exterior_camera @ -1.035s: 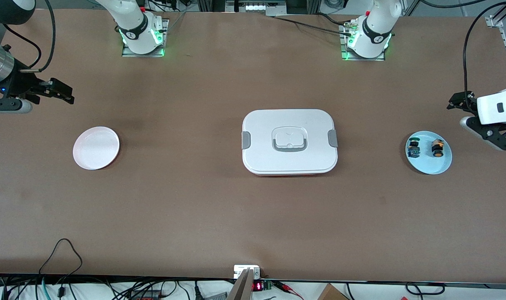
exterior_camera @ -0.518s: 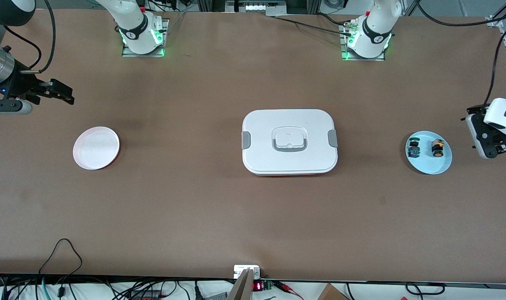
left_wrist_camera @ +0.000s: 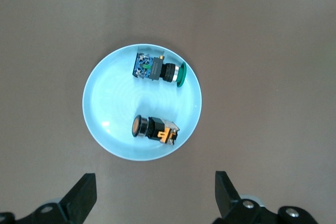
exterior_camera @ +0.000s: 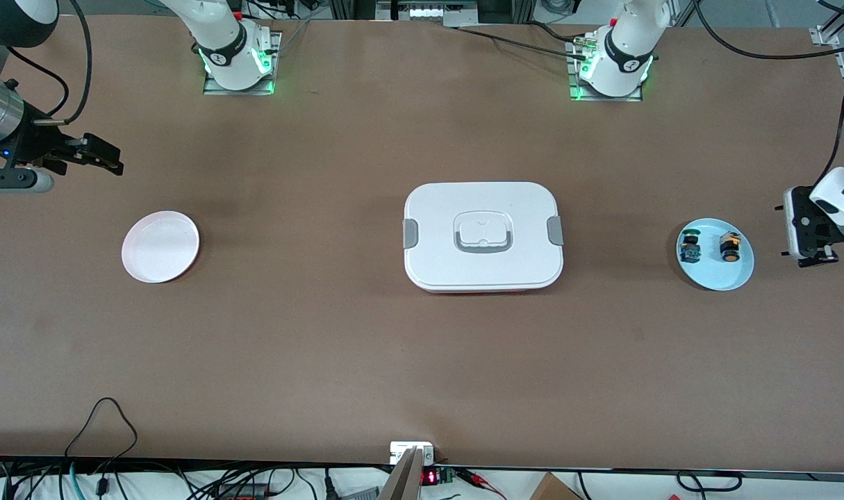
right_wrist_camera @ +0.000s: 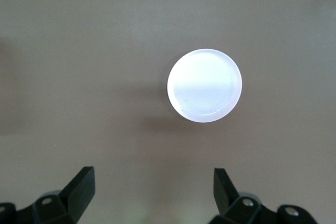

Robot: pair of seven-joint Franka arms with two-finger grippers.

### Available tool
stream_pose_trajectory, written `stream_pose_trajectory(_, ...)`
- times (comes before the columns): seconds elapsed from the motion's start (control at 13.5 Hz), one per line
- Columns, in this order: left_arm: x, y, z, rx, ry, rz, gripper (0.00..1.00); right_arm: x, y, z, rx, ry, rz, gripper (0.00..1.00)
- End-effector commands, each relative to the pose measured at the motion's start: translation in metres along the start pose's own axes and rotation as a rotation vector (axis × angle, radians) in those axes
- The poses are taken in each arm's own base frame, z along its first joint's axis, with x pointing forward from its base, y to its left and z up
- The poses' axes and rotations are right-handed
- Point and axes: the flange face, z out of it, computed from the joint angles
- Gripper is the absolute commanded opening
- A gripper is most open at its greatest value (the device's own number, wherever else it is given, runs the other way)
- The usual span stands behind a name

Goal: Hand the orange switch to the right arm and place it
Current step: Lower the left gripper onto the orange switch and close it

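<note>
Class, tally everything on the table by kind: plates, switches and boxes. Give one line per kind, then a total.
Plates: 2, the blue plate and the white plate
Switches: 2, the orange switch and the green-topped switch, both lying on the blue plate
Boxes: 1, the white lidded box at the table's middle
Total: 5

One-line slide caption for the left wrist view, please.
Left gripper, fingers open, hovers over the table beside the blue plate holding the orange switch and the green-topped switch.
</note>
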Motion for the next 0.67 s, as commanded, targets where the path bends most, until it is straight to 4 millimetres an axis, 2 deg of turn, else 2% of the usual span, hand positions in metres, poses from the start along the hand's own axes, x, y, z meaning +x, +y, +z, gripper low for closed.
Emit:
stream_pose_trajectory(0.0, 0.001, 0.005, 0.016, 0.032, 0.026, 0.098, 0.99, 0.003, 0.002, -0.004, 0.003, -0.008, 0.000, 1.00)
stream_pose_trajectory(0.3, -0.006, 0.008, 0.052, 0.079, 0.056, 0.191, 0.99, 0.003, 0.002, -0.004, 0.003, -0.009, -0.001, 1.00)
stream_pose_trajectory(0.59, -0.033, 0.004, 0.094, 0.107, 0.114, 0.215, 0.99, 0.003, 0.002, -0.004, 0.003, -0.009, -0.003, 1.00)
